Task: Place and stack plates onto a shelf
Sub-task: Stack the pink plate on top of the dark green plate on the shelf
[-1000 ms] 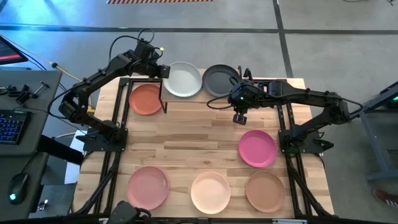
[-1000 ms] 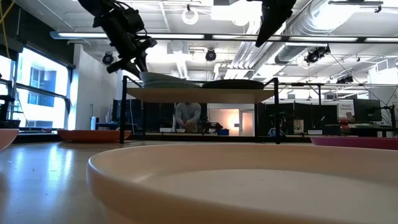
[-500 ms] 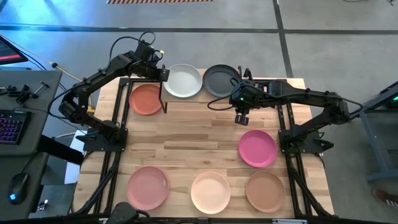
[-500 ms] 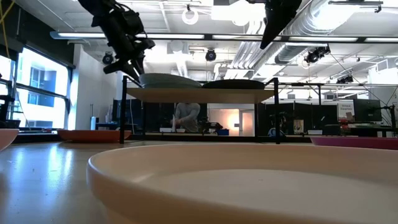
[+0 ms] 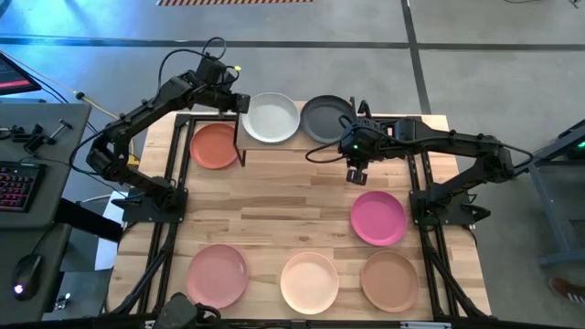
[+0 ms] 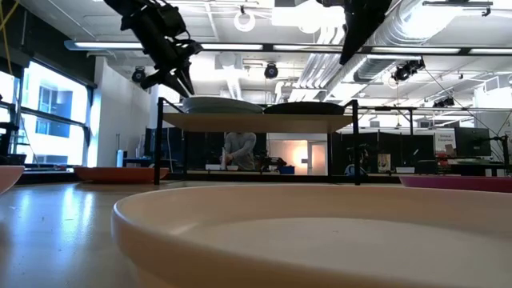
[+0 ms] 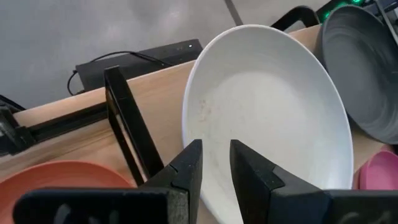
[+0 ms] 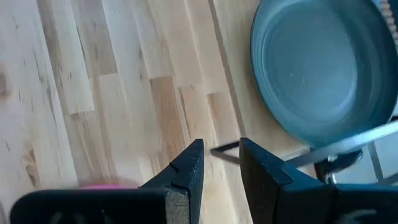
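Note:
The shelf (image 6: pixel 256 122) stands at the table's far edge. On it lie a pale mint plate (image 5: pixel 271 118) and, to its right, a dark grey plate (image 5: pixel 324 118), both flat. My left gripper (image 5: pixel 239 102) hovers just above the pale plate's left rim (image 6: pixel 189 101), open by a narrow gap (image 7: pixel 216 168), touching nothing. My right gripper (image 5: pixel 355 175) hangs in front of the shelf, between the grey plate and the magenta plate (image 5: pixel 378 217), open by a narrow gap (image 8: pixel 221 163). The orange plate (image 5: pixel 215 146) rests on the table left of the shelf.
Pink (image 5: pixel 218 274), cream (image 5: pixel 309 281) and tan-brown (image 5: pixel 390 280) plates lie in a row along the table's near edge. Bare wood lies in the table's middle (image 5: pixel 283 196). The shelf's black legs (image 5: pixel 240 146) stand beside the orange plate. A person shows far behind the shelf (image 6: pixel 238 150).
My left gripper lowered the pale plate's raised left rim until the plate lay flat on the shelf, then rose clear of it. The plate ended slightly farther right. My right gripper drifted a little toward the table's right.

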